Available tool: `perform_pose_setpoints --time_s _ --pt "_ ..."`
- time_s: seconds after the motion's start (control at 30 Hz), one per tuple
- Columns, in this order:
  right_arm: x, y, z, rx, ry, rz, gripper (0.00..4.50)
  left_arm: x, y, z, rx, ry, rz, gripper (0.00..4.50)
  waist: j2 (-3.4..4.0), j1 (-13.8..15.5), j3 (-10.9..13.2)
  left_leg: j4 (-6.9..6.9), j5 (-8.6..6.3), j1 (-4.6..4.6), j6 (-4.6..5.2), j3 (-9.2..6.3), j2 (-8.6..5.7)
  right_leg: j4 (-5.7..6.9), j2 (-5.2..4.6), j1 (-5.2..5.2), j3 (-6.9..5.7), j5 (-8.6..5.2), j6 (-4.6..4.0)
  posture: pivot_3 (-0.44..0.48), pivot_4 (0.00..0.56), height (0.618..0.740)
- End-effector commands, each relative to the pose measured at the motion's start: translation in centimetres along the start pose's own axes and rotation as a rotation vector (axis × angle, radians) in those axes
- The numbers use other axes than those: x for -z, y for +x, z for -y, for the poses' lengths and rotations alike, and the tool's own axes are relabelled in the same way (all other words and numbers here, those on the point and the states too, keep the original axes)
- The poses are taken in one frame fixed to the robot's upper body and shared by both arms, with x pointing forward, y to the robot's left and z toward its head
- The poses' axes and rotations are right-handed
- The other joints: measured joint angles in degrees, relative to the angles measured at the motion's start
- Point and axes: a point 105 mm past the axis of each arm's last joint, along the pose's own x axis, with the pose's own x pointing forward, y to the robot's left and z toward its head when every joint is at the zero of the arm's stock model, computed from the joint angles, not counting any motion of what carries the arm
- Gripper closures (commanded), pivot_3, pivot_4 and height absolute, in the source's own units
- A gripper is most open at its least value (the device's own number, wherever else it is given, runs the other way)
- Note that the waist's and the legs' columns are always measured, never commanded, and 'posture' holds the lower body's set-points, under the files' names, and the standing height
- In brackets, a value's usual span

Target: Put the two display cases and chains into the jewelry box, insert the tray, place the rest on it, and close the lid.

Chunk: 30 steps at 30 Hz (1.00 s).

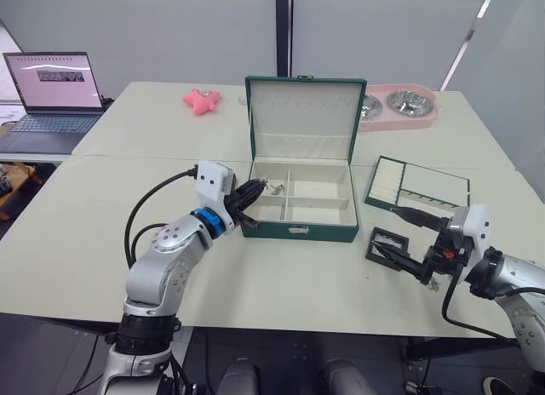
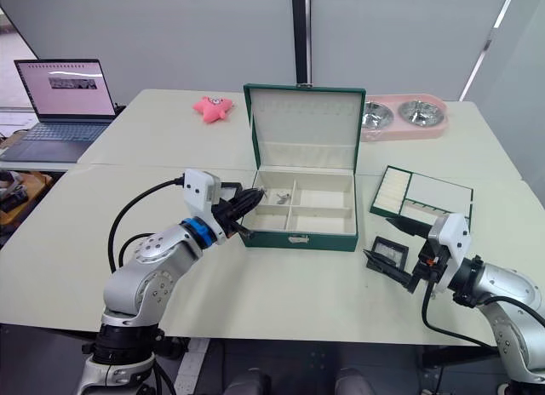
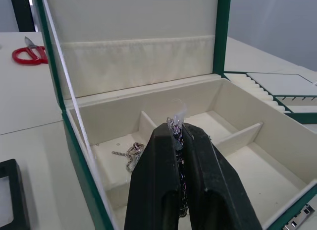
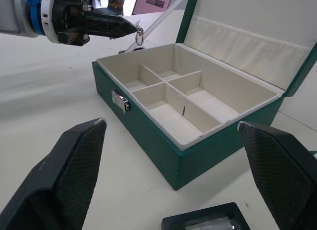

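Left gripper (image 3: 179,141): clamped on a chain (image 3: 176,127), limp, light, slippery; pinch mid-length.
Right gripper (image 4: 173,155): fingers apart, above a display case (image 1: 387,243).

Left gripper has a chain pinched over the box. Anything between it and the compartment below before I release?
Nothing visible. The left gripper holds the chain above the open jewelry box, lid upright behind. The back-left compartment already holds another chain, loose on the lining, which leaves room.

Open green jewelry box (image 1: 298,229), chain (image 3: 130,154) in rear-left compartment
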Motion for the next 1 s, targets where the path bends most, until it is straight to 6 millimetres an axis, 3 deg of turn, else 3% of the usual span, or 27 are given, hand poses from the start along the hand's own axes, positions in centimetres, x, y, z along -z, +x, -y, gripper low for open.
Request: perform_pose_setpoints --time_s 0.03,0.43,0.63,0.9,1.0 --pt "-1.29 -0.27 -0.08 0.018 -0.033 0.039 0.0 -0.83 0.74 0.62 0.024 0.031 0.025 4.48 0.0 0.0 0.0 0.0 0.0 0.0 0.0 0.0 0.0 0.0 0.0 0.0 0.01 0.0 0.0 0.0 0.15 0.74" --pt "-1.15 -0.36 -0.11 0.027 -0.033 0.03 0.0 -0.24 0.8 0.55 0.003 0.03 0.001 4.48 0.0 0.0 0.0 0.0 0.0 -0.01 0.0 0.0 0.0 -0.01 0.0 0.0 0.01 0.0 0.0 0.0 0.15 0.74" --pt "-1.06 -0.28 -0.05 0.023 -0.032 0.027 0.0 -0.53 0.61 0.93 0.015 0.012 0.022 2.74 0.0 0.0 0.0 0.0 0.0 -0.01 0.0 0.0 0.0 -0.01 0.0 0.0 0.01 0.0 0.0 0.0 0.15 0.74" --pt "-1.01 -0.26 0.11 0.019 -0.032 0.022 0.0 -0.59 0.52 1.1 0.02 0.007 0.023 0.09 0.0 0.0 0.0 0.0 0.0 -0.01 0.0 -0.01 0.0 -0.01 0.0 0.0 0.02 0.0 0.0 0.0 0.15 0.74" --pt "-0.99 -0.28 0.14 0.021 -0.032 0.022 0.0 -0.71 0.47 1.39 0.042 -0.001 0.029 0.04 0.0 0.0 0.0 0.0 0.0 -0.01 0.0 0.0 -0.01 -0.01 0.0 0.0 0.01 0.0 0.0 0.0 0.15 0.74"
